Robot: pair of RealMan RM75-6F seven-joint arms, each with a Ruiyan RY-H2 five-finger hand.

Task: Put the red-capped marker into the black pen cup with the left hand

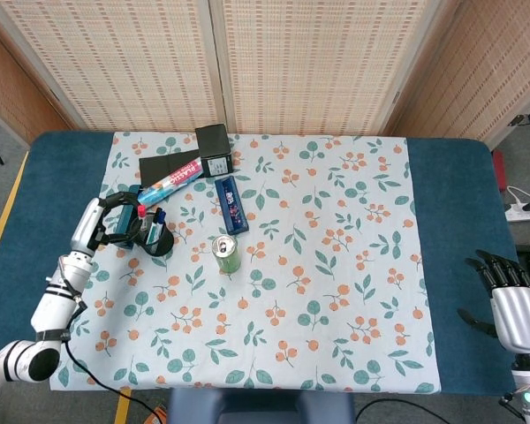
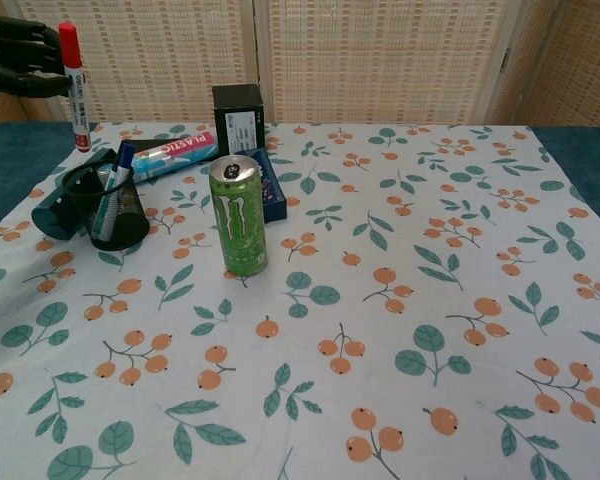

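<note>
My left hand (image 1: 106, 222) (image 2: 18, 58) holds the red-capped marker (image 2: 74, 86) (image 1: 140, 215) nearly upright, cap up, a little above and just left of the black mesh pen cup (image 2: 107, 207) (image 1: 153, 237). A blue pen stands inside the cup. The marker's lower end hangs above the cup's far-left rim without touching it. My right hand (image 1: 512, 305) hovers at the table's near right corner, fingers spread, holding nothing.
A green drink can (image 2: 238, 215) stands right of the cup. Behind the cup lie a teal case (image 1: 124, 215), a box of plastic wrap, a black box (image 2: 238, 118) and a dark blue pen tin (image 1: 230, 203). The floral cloth (image 2: 400, 300) covers the table's middle.
</note>
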